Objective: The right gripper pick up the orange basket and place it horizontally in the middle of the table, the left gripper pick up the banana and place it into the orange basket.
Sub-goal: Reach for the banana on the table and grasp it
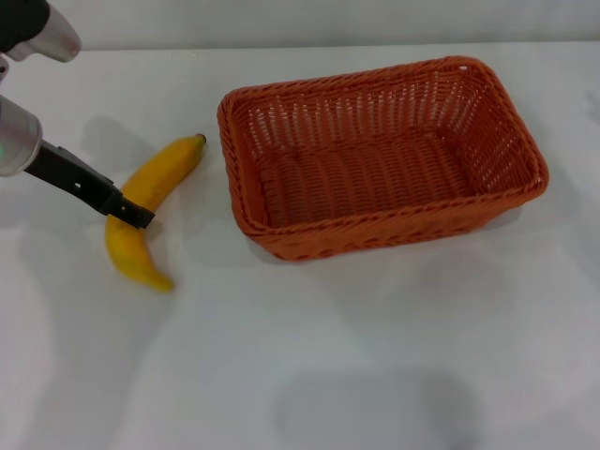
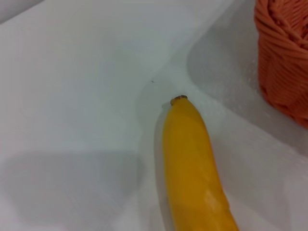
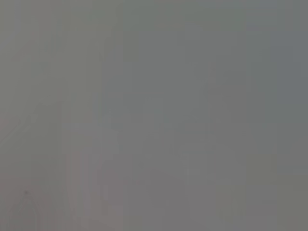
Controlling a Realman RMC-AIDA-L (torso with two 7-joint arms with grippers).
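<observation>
The slim black left gripper (image 1: 134,214) is open at the curved yellow banana's mid-body (1 firm, level lift needed) beside the empty orange wicker basket (image 1: 380,155).

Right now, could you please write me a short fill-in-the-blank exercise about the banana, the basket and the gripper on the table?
1. The curved yellow banana lies on the plain white table to the robot's ____ of the rectangular orange woven basket.
2. The inside of the basket is ____.
3. The slim black left gripper is at the ____ of the banana.
4. The right gripper is ____ in the head view.

Missing words: left; empty; middle; absent
</observation>
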